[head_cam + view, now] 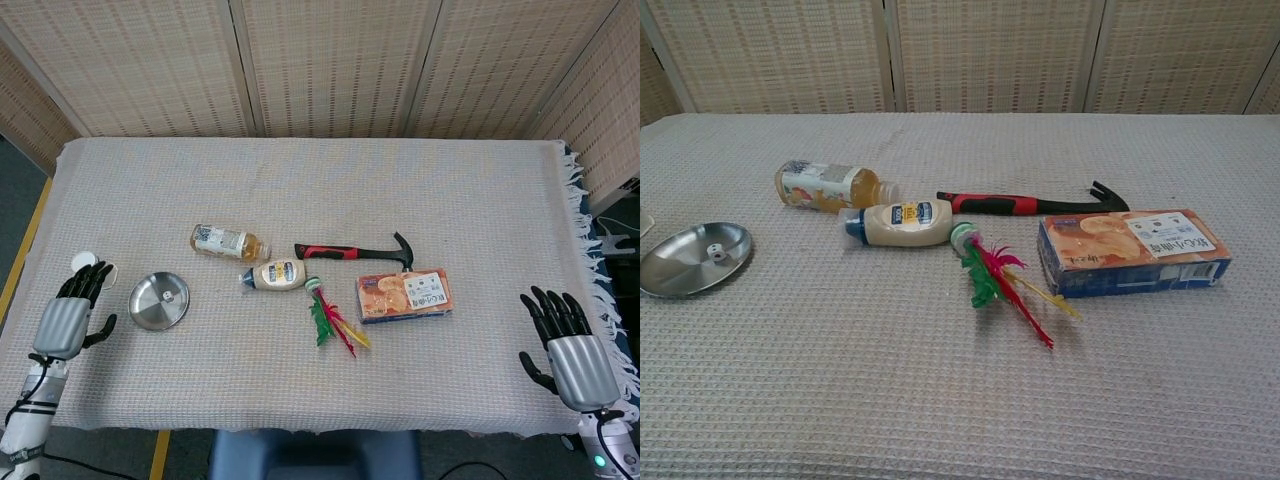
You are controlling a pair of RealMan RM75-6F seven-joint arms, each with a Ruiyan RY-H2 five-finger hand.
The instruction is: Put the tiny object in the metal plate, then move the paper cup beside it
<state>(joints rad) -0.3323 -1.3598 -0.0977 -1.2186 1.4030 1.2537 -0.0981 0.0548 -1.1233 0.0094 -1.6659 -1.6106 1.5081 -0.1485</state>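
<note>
Now the left hand hovers empty with fingers spread at the table's left edge, its fingertips just over the paper cup, and the metal plate lies just beside it with the tiny object resting inside. Further along lie a tea bottle, a mayonnaise bottle, a hammer, a feathered toy and a snack box. Just inside the right edge the right hand hangs empty too, fingers apart.

Silver metal plate; white paper cup; red-black hammer; orange box; beige waffle-weave tablecloth.
</note>
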